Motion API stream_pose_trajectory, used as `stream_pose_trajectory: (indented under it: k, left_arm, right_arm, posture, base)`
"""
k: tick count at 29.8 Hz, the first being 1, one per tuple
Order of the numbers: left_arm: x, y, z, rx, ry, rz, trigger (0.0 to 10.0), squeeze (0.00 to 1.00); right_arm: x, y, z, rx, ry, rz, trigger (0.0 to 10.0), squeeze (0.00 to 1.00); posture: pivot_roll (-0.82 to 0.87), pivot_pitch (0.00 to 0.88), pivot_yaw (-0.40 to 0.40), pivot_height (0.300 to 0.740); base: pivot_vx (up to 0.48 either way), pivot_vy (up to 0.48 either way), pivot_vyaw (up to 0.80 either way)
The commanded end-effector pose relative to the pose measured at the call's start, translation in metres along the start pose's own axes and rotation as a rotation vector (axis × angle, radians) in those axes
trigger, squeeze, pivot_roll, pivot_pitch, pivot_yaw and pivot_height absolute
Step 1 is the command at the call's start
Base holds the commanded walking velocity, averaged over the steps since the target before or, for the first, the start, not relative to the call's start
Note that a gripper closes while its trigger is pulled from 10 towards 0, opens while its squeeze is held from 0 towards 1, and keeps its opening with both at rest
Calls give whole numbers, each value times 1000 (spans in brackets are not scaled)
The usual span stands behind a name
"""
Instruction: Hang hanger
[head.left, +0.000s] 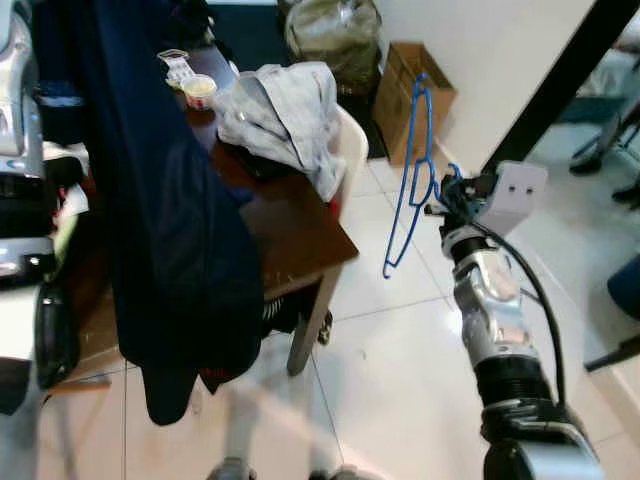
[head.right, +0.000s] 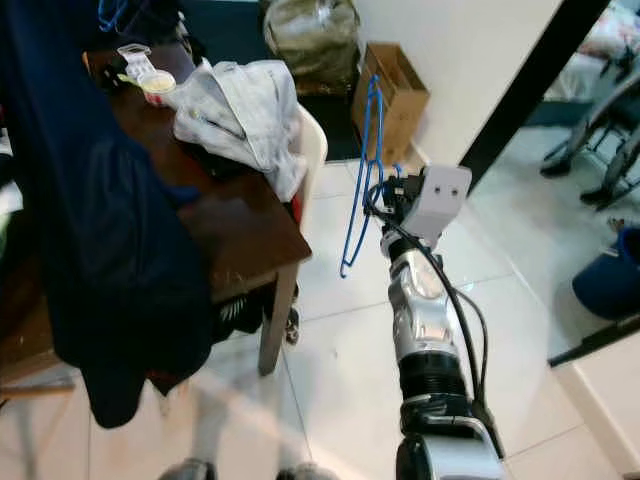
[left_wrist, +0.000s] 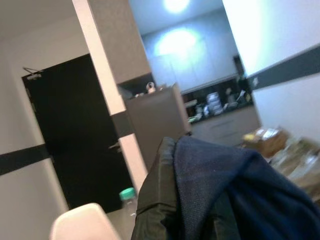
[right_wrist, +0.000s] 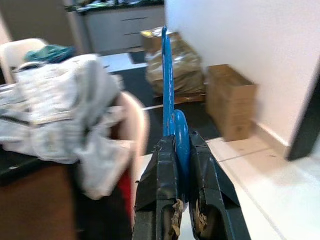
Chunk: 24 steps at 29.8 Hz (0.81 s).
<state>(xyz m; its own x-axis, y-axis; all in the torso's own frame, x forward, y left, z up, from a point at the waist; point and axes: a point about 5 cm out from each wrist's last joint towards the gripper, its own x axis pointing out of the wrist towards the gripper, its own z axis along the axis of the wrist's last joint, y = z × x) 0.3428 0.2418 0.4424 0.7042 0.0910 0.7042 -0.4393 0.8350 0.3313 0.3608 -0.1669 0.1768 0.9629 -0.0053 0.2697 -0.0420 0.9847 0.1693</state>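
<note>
Above the white floor, the right gripper (right_wrist: 181, 150) pinches the blue wire hanger (head.left: 412, 180); thin, light, probably it swings.

Thin blue hanger (head.left: 412, 180) looks like smooth coated wire; the table (head.left: 300, 235) is dark polished wood; grey cloth (head.left: 285, 110) lies crumpled and matt; floor tiles (head.left: 400, 350) glossy white; box (head.left: 412, 95) plain cardboard

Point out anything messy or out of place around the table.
A crumpled grey garment lies heaped over the brown table's edge and the white chair. The right gripper holds the blue hanger bare.
</note>
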Motion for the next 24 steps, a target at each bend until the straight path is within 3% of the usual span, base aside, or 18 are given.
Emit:
stream_pose_trajectory:
  k: [1, 4, 6, 8, 10, 11, 12, 13, 15, 16, 17, 19, 20, 24]
  left_arm:
    - [3, -11, 9, 31, -51, -45, 10000, 0]
    - [4, -20, 1, 74, -44, -86, 10000, 0]
    - [2, -34, -8, 106, -39, -140, 10000, 0]
    - [2, -34, -8, 106, -39, -140, 10000, 0]
    - [-5, -60, -18, 106, -40, -251, 10000, 0]
    - [-5, -60, -18, 106, -40, -251, 10000, 0]
    - [-11, -76, -24, 120, -41, -320, 10000, 0]
    - [-11, -76, -24, 120, -41, -320, 10000, 0]
    - [-32, -107, -48, 212, 14, -478, 10000, 0]
    - [-32, -107, -48, 212, 14, -478, 10000, 0]
    - [-42, -114, -58, 224, 48, -512, 10000, 0]
    - [-61, -117, -76, 169, 173, -503, 10000, 0]
    - [-61, -117, -76, 169, 173, -503, 10000, 0]
    - [-86, -126, -99, 40, 312, -553, 10000, 0]
  right_arm:
    - [-3, -6, 0, -2, -9, -22, 10000, 0]
    - [-4, -6, -1, -5, -13, -29, 10000, 0]
    - [-5, -6, -2, -8, -15, -29, 10000, 0]
    - [-5, -6, -2, -8, -15, -29, 10000, 0]
    - [-5, -7, -2, -8, -19, -31, 10000, 0]
    - [-5, -7, -2, -8, -19, -31, 10000, 0]
    - [-5, -8, -2, -8, -21, -32, 10000, 0]
    - [-5, -8, -2, -8, -21, -32, 10000, 0]
    - [-5, -8, -1, -10, -25, -33, 10000, 0]
    - [-5, -8, -1, -10, -25, -33, 10000, 0]
    - [-6, -8, -1, -10, -29, -34, 10000, 0]
    - [-8, -13, 1, -11, -34, -49, 10000, 0]
    - [-8, -13, 1, -11, -34, -49, 10000, 0]
    - [-12, -15, -2, -15, -23, -47, 10000, 0]
  posture:
    - [98, 32, -37, 740]
    - [96, 35, -37, 740]
    - [95, 40, -37, 740]
    - [95, 40, -37, 740]
    - [93, 42, -40, 740]
    - [93, 42, -40, 740]
    - [93, 42, -40, 740]
    - [93, 42, -40, 740]
    - [83, 43, -28, 740]
    - [83, 43, -28, 740]
    - [73, 46, -19, 740]
    - [68, 55, -24, 740]
    - [68, 55, -24, 740]
    - [68, 63, -32, 740]
  base:
    - [398, 0, 0]
    - [398, 0, 0]
    - [399, 0, 0]
    - [398, 0, 0]
    - [386, 0, 0]
    - [375, 0, 0]
    - [375, 0, 0]
    - [375, 0, 0]
    - [161, 0, 0]
    - [0, 0, 0]
    - [0, 0, 0]
    - [0, 0, 0]
    - [0, 0, 0]
    - [0, 0, 0]
